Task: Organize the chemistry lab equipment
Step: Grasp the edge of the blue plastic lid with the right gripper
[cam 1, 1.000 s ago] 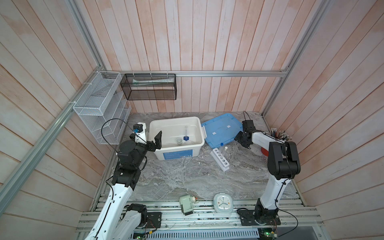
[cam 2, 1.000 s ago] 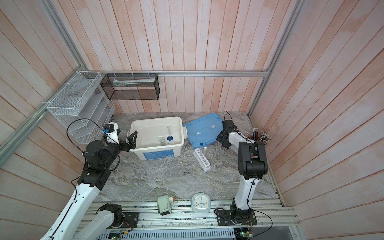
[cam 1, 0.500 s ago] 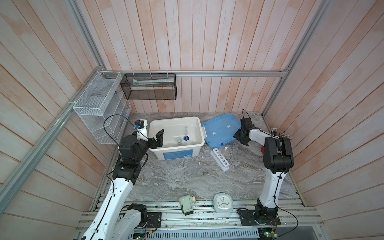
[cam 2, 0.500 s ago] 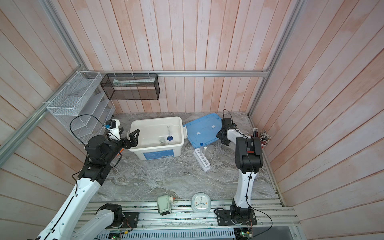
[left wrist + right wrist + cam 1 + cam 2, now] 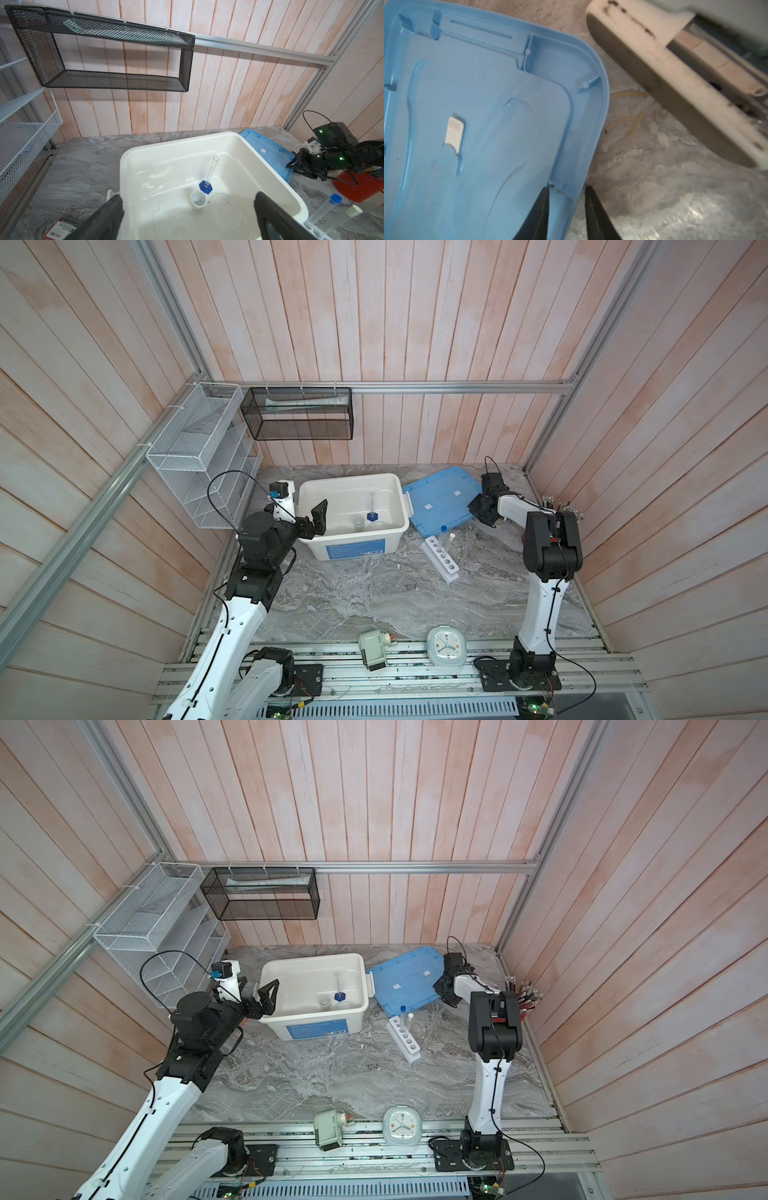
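On your grey marbled worktop (image 5: 374,597), a white bin (image 5: 332,549) sits centre-back, and a blue lid (image 5: 440,497) lies inside-up just right of it. A black mesh basket (image 5: 297,414) and a white wire organiser (image 5: 195,456) hang at upper left. At lower middle you have a pale clock (image 5: 446,645) beside a small boxy gadget (image 5: 374,649). A red cup of pencils (image 5: 525,992) stands against the right wall, mid-frame.

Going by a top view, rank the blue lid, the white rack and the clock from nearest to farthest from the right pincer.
1. The blue lid, back right: its rim lies between the jaws of the right pincer.
2. The white rack, mid-table, in front of the lid.
3. The clock, at the front edge.
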You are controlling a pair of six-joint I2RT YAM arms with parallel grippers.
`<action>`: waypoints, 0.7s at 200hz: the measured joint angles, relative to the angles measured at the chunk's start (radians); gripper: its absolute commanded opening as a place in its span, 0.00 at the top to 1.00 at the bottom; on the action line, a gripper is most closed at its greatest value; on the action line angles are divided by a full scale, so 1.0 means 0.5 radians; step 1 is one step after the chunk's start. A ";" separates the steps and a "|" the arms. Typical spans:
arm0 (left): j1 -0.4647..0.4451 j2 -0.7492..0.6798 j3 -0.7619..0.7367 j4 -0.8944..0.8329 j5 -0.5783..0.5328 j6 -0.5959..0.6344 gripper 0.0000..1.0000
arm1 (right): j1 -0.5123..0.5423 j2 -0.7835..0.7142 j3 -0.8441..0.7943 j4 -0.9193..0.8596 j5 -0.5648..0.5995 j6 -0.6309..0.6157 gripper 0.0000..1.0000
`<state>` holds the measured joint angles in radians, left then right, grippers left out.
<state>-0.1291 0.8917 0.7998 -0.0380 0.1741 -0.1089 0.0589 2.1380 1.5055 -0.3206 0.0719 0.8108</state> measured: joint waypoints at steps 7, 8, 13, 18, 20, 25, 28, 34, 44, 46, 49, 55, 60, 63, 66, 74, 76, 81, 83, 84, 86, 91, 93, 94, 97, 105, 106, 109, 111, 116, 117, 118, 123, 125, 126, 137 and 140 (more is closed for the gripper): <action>0.000 -0.002 0.000 0.002 0.000 0.000 0.00 | 0.000 0.000 -0.008 0.016 -0.009 0.025 0.73; 0.000 -0.002 0.000 0.002 0.001 0.000 0.00 | 0.000 0.000 -0.010 0.021 -0.012 0.033 0.73; 0.000 -0.002 0.000 0.001 0.001 0.000 0.00 | 0.000 -0.001 -0.021 0.037 -0.018 0.053 0.74; 0.000 -0.002 0.000 0.001 0.002 -0.001 0.00 | 0.000 -0.006 -0.037 0.064 -0.021 0.075 0.76; 0.000 -0.002 0.000 0.001 0.002 -0.001 0.00 | 0.000 -0.008 -0.044 0.072 -0.024 0.086 0.76; 0.000 -0.002 0.000 0.001 0.002 -0.001 0.00 | 0.000 -0.014 -0.061 0.093 -0.028 0.111 0.77; 0.000 -0.002 0.000 0.000 0.002 -0.001 0.00 | 0.000 -0.020 -0.071 0.105 -0.029 0.124 0.77; 0.000 -0.002 0.000 0.001 0.002 -0.001 0.00 | 0.000 -0.031 -0.092 0.122 -0.034 0.159 0.79; 0.000 -0.002 0.000 0.001 0.002 -0.001 0.00 | 0.000 -0.045 -0.117 0.134 -0.038 0.204 0.81; 0.000 -0.002 0.000 0.000 0.002 -0.001 0.00 | 0.000 -0.047 -0.120 0.136 -0.039 0.217 0.82; 0.000 -0.002 0.000 0.001 0.002 -0.001 0.00 | 0.000 -0.052 -0.125 0.138 -0.043 0.227 0.82; 0.000 -0.002 0.000 0.001 0.002 -0.001 0.00 | 0.001 -0.059 -0.137 0.146 -0.046 0.260 0.83; 0.000 -0.002 0.000 0.001 0.002 -0.001 0.00 | 0.003 -0.063 -0.146 0.150 -0.050 0.284 0.83; 0.000 -0.002 0.000 0.001 0.002 -0.001 0.00 | 0.005 -0.067 -0.150 0.151 -0.050 0.298 0.83; 0.000 -0.002 0.000 0.001 0.002 -0.001 0.00 | 0.005 -0.069 -0.156 0.156 -0.052 0.316 0.84; 0.000 -0.002 0.000 0.001 0.002 -0.001 0.00 | 0.008 -0.076 -0.162 0.163 -0.055 0.349 0.84; 0.000 -0.002 0.000 0.001 0.002 -0.001 0.00 | 0.009 -0.076 -0.162 0.164 -0.056 0.359 0.84; 0.000 -0.002 0.000 0.001 0.003 -0.001 0.00 | 0.011 -0.079 -0.163 0.166 -0.056 0.381 0.84; 0.000 -0.002 0.000 0.001 0.003 -0.001 0.00 | 0.012 -0.079 -0.163 0.168 -0.058 0.388 0.85; 0.000 -0.002 0.000 0.001 0.003 -0.001 0.00 | 0.012 -0.080 -0.163 0.169 -0.058 0.394 0.85; 0.000 -0.002 0.000 0.001 0.003 -0.001 0.01 | 0.012 -0.080 -0.163 0.171 -0.059 0.402 0.85; 0.000 -0.002 0.000 0.001 0.003 -0.001 0.00 | 0.015 -0.082 -0.163 0.179 -0.063 0.423 0.85; 0.000 -0.002 0.000 0.001 0.003 -0.001 0.00 | 0.016 -0.082 -0.163 0.181 -0.065 0.429 0.85; 0.000 -0.002 0.000 0.001 0.003 -0.002 0.00 | 0.016 -0.082 -0.163 0.182 -0.066 0.432 0.85; 0.000 -0.002 0.000 0.001 0.004 -0.001 0.00 | 0.017 -0.082 -0.163 0.185 -0.069 0.442 0.85; 0.000 -0.002 0.000 0.001 0.003 -0.001 0.00 | 0.020 -0.083 -0.164 0.195 -0.080 0.473 0.87; 0.000 -0.002 0.000 0.001 0.003 -0.001 0.00 | 0.021 -0.083 -0.164 0.195 -0.080 0.476 0.88; 0.000 -0.002 0.000 0.001 0.003 -0.001 0.00 | 0.021 -0.083 -0.164 0.198 -0.083 0.485 0.88; 0.000 -0.002 0.000 0.001 0.003 -0.001 0.00 | 0.022 -0.083 -0.164 0.201 -0.088 0.493 0.88; 0.000 -0.002 0.000 0.001 0.003 -0.001 0.00 | 0.025 -0.084 -0.166 0.209 -0.092 0.512 0.88; 0.000 -0.002 0.000 0.001 0.003 -0.001 0.00 | 0.025 -0.084 -0.166 0.212 -0.095 0.513 0.88; 0.000 -0.002 0.000 0.001 0.003 -0.001 0.00 | 0.025 -0.084 -0.166 0.214 -0.095 0.517 0.88; 0.000 -0.002 0.000 0.001 0.003 -0.001 0.00 | 0.027 -0.083 -0.168 0.223 -0.098 0.533 0.89; 0.000 -0.002 0.000 0.001 0.003 -0.001 0.00 | 0.029 -0.084 -0.169 0.227 -0.098 0.539 0.89; 0.000 -0.002 0.000 0.001 0.003 -0.001 0.00 | 0.030 -0.084 -0.170 0.228 -0.098 0.542 0.89; 0.000 -0.002 0.000 0.001 0.003 -0.001 0.00 | 0.035 -0.084 -0.175 0.245 -0.103 0.578 0.89; 0.000 -0.002 0.000 0.001 0.003 -0.001 0.00 | 0.037 -0.084 -0.176 0.248 -0.103 0.588 0.89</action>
<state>-0.1291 0.8909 0.7998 -0.0376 0.1757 -0.1093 0.0776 2.0960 1.4174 -0.1967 0.0204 1.1049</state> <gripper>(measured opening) 0.996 0.113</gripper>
